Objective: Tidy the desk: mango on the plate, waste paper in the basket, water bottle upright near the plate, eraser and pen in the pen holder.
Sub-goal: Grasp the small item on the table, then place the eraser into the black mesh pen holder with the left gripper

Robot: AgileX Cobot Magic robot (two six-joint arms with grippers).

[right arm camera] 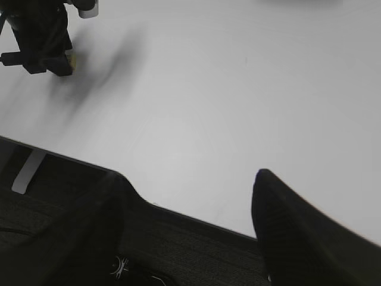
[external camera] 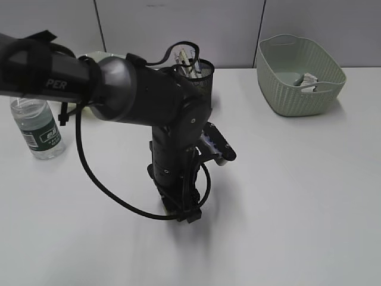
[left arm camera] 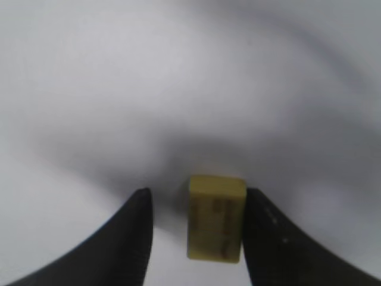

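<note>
Exterior view: left gripper (external camera: 181, 211) down on desk (external camera: 297, 190), well in front of pen holder (external camera: 199, 74); eraser hidden under arm. Bottle (external camera: 41, 128) upright, left of holder.

Left wrist view: eraser (left arm camera: 215, 218) between jaws — right jaw touching, left jaw apart, not yet clamped. Judgement: finish squeeze square on both flat sides before lifting.

Right wrist view: right gripper (right arm camera: 190, 232) with jaws wide apart, empty, hanging over desk edge — far from holder.

Bottle (external camera: 43, 134) left on counter (external camera: 297, 196), pen holder (external camera: 201, 74) behind centre, basket (external camera: 299, 74) far right holding paper (external camera: 309, 80).
</note>
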